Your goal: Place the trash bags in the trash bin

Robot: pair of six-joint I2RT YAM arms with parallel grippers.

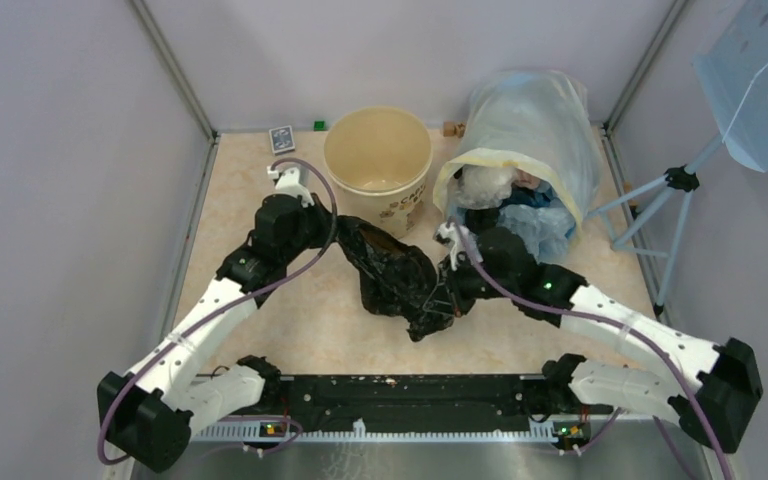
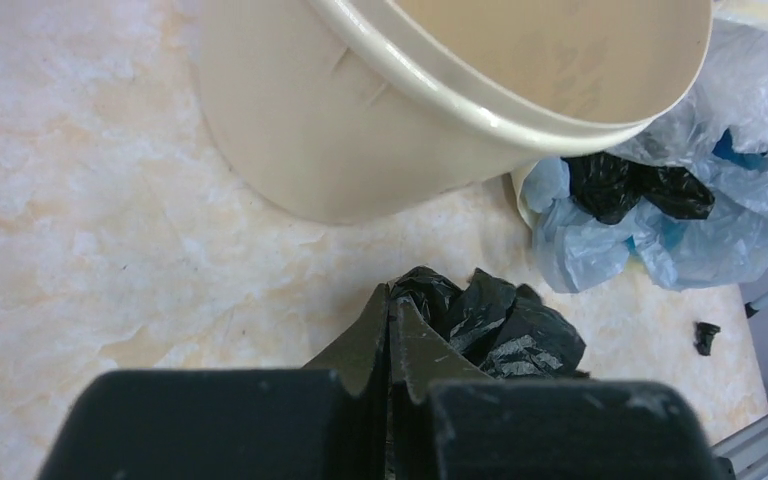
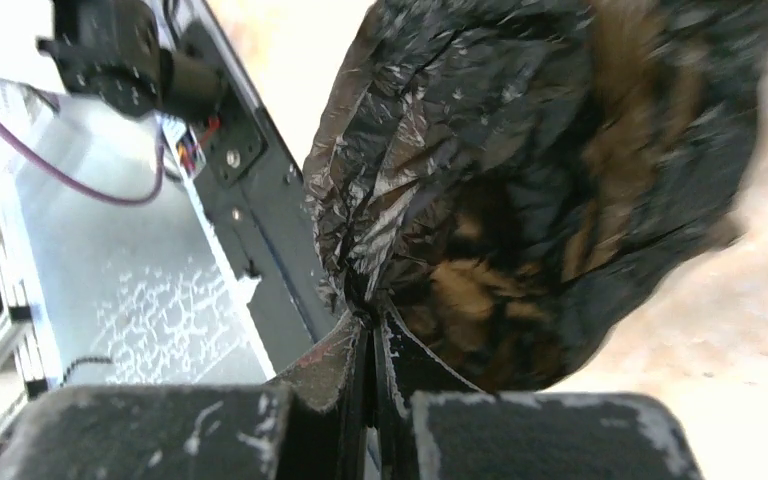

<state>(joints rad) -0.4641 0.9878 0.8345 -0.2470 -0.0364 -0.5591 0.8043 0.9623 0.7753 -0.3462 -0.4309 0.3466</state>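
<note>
A crumpled black trash bag (image 1: 397,277) is stretched between my two grippers above the table, in front of the trash bin. My left gripper (image 1: 338,232) is shut on its upper left end; the left wrist view shows the bag (image 2: 500,325) bunched at the fingertips of that gripper (image 2: 390,300). My right gripper (image 1: 450,300) is shut on the lower right end; the bag (image 3: 520,170) fills the right wrist view above that gripper (image 3: 368,318). The cream trash bin (image 1: 377,163) stands upright and open at the back centre, its wall (image 2: 320,130) close ahead of the left gripper.
A large translucent sack (image 1: 525,150) lies on its side right of the bin, with blue, white and black bags spilling out (image 2: 650,210). A playing card box (image 1: 281,138) and a green cube (image 1: 318,126) sit by the back wall. A perforated panel on a tripod (image 1: 750,80) stands at right.
</note>
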